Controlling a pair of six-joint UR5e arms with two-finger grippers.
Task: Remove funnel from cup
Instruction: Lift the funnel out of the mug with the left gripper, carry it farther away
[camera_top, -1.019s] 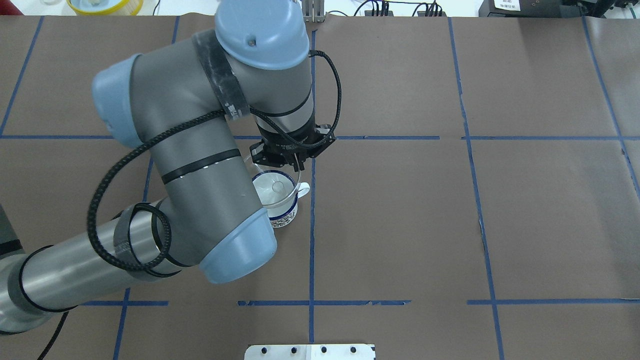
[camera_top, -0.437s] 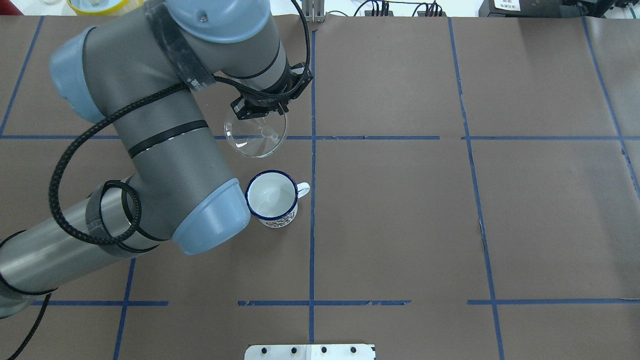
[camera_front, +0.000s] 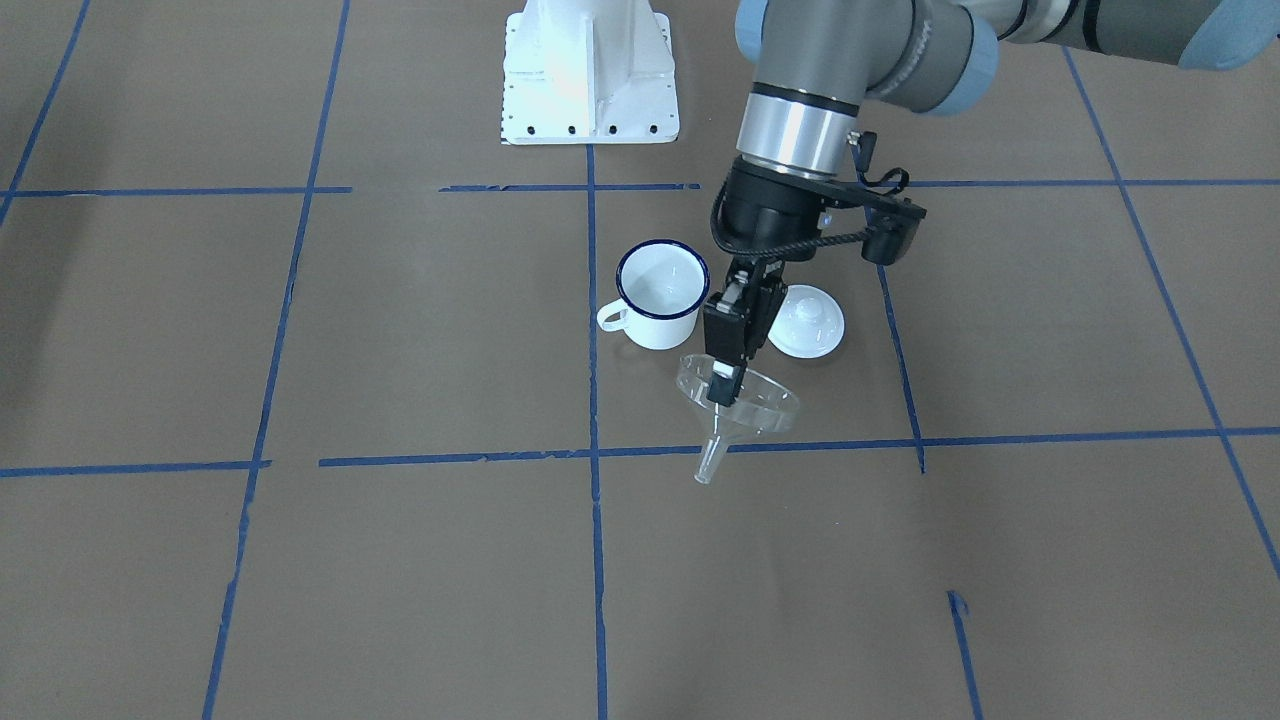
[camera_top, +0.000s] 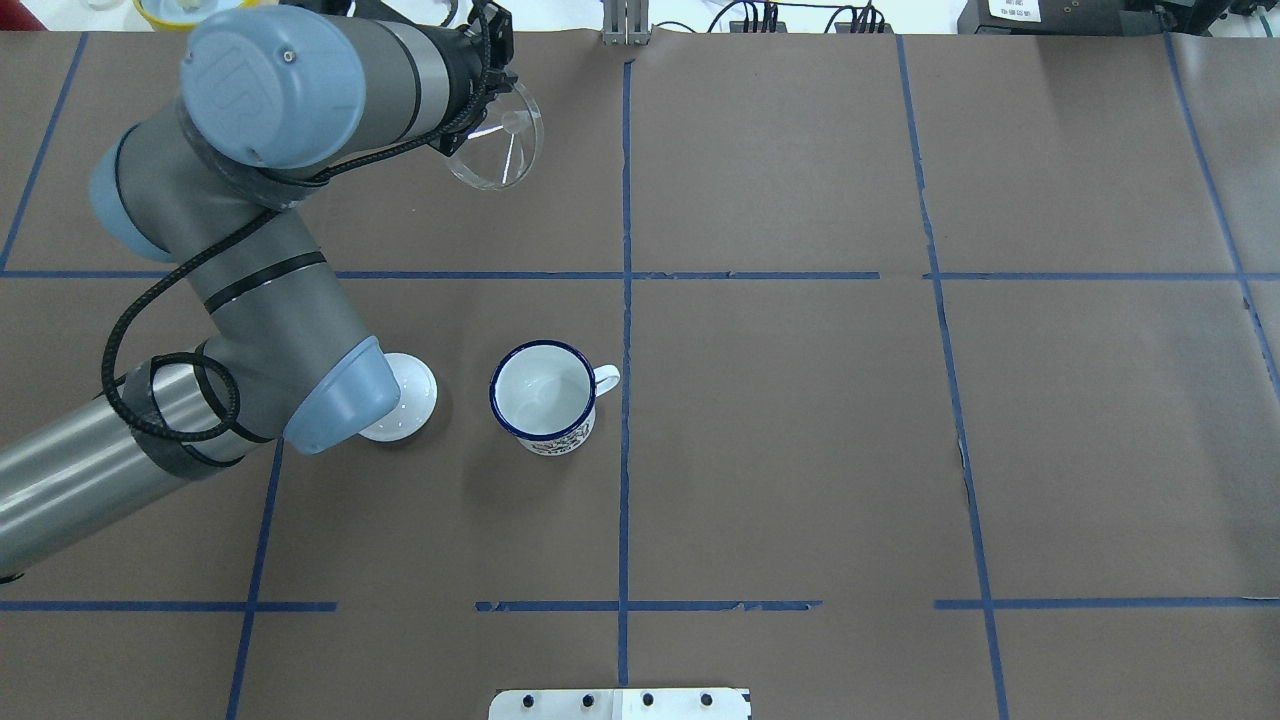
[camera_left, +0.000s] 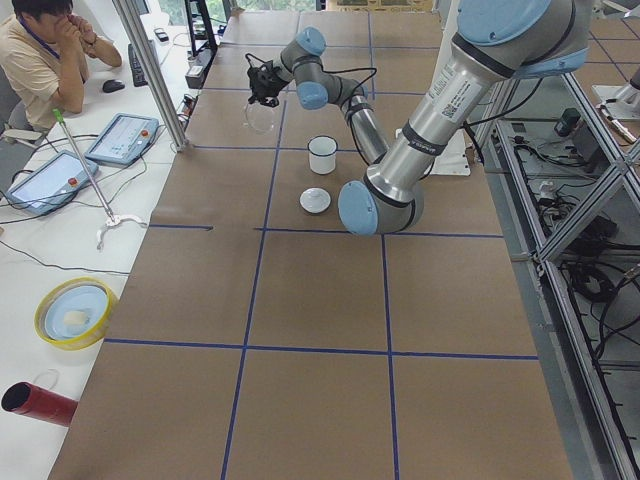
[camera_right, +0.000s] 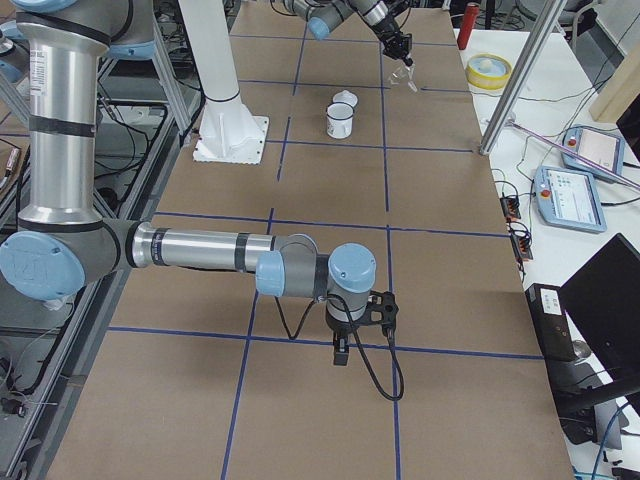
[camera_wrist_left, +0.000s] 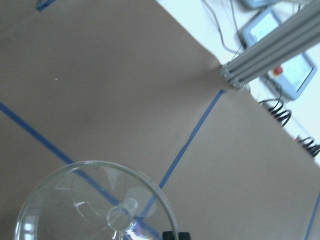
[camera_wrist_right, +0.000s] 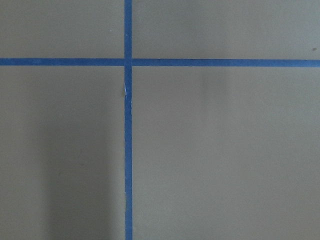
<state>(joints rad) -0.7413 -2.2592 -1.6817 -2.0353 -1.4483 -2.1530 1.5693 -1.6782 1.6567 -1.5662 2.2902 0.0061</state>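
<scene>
Funnel (camera_front: 745, 400) is out of the cup (camera_front: 660, 292). We see it hanging in the air from the left end effector (camera_front: 722, 385), whose fingers pinch the funnel's rim, with the bowl tilted and the spout pointing down. Cup stands upright and empty on the tabletop (camera_front: 400, 350). White lid (camera_front: 806, 322) sits near it, not touching. We judge lift-out done and carry-away in hand. Next move calls for a bare patch apart from cup and lid, a slow descent until the funnel rests, then letting go of the rim. Right end effector (camera_right: 340, 350) shows only in a side view, well above the tabletop. It is spread open. No readable writing: the cup has a dark blue pattern near its base, and the white label (camera_top: 1020, 8) at the overhead view's far edge is too small to read.
</scene>
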